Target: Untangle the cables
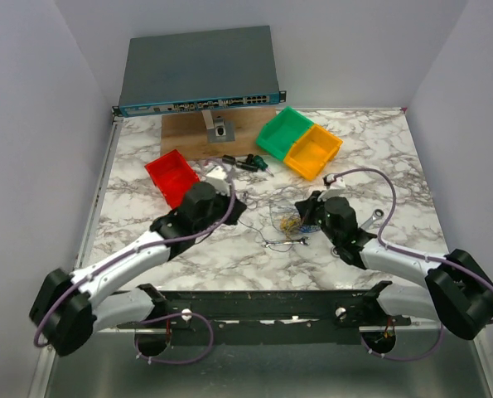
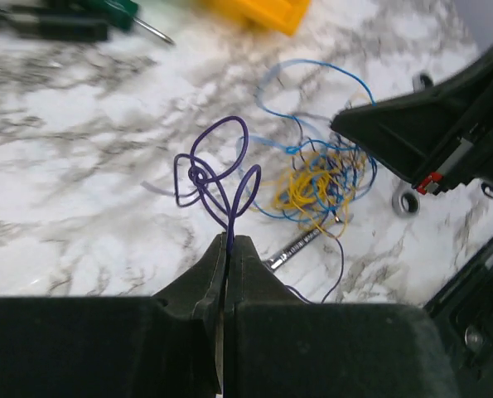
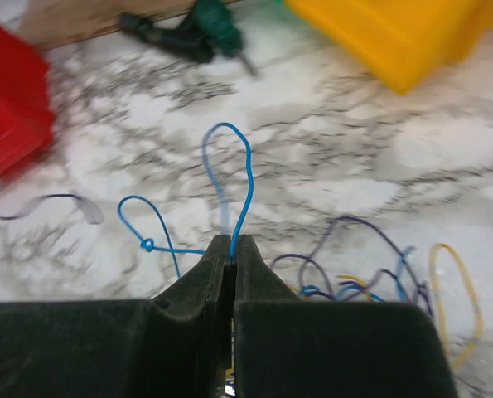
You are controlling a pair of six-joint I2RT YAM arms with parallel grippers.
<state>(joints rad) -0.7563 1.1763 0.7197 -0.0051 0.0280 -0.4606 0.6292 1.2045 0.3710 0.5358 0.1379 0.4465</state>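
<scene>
where the cables bunch, a wrench lies beneath them.

The cables, blue, yellow and perhaps purple, lie tangled.

Cables: centre of table, between left gripper and right gripper. Lone bin: behind-left. Two adjoining bins: behind-right. Screwdrivers: between these. Network switch: rear.

You had 3 bins on the marble table: a red bin at the left, and a green bin touching a yellow bin at the back right. A green-handled screwdriver lay between them, beside the wooden board in front of the network switch.
</scene>
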